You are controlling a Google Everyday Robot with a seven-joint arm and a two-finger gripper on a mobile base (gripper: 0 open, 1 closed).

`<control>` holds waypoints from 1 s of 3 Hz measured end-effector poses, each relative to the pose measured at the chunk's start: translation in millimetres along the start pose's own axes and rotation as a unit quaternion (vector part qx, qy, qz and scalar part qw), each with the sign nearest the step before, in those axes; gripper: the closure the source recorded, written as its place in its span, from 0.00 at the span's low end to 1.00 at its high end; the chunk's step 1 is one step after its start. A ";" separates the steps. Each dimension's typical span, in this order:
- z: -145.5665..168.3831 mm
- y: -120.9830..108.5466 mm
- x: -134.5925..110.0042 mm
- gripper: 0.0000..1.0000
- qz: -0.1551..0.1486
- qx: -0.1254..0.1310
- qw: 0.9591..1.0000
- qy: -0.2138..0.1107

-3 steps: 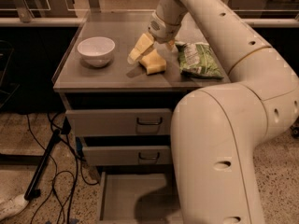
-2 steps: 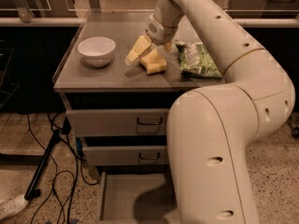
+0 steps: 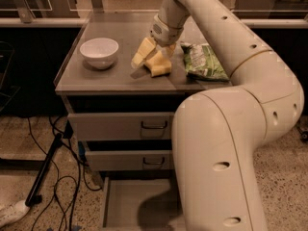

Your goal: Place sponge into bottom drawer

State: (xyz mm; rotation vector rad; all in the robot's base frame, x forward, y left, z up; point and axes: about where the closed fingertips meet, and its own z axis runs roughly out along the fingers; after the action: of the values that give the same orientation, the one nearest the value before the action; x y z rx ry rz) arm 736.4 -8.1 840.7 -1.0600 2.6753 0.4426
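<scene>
The sponge (image 3: 160, 67), a small pale-yellow block, lies on the grey cabinet top (image 3: 91, 78) near its middle. My gripper (image 3: 153, 57) reaches down from above and stands just over it, yellow padded fingers (image 3: 143, 52) spread to either side of the sponge's upper left. The jaws look open, and the sponge rests on the surface. The bottom drawer (image 3: 127, 198) is pulled out at floor level, a shallow grey tray with a bare floor. My own arm hides its right part.
A white bowl (image 3: 99, 52) sits left of the sponge, and a green crinkly bag (image 3: 202, 61) lies to its right. Two upper drawers (image 3: 120, 126) are shut. My big arm fills the right side. Cables and a stand leg (image 3: 48, 172) lie on the floor at left.
The arm's lower links have shifted slightly. The gripper stays over the sponge, which has not moved.
</scene>
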 end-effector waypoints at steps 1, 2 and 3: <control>0.0 0.0 0.0 0.47 0.000 0.000 1.000 0.000; 0.0 0.0 0.0 0.70 0.000 0.000 1.000 0.000; 0.0 0.0 0.0 0.99 0.000 0.000 1.000 0.000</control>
State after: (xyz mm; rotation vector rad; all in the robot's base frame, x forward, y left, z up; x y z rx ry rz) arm 736.4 -8.0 840.7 -1.0600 2.6753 0.4426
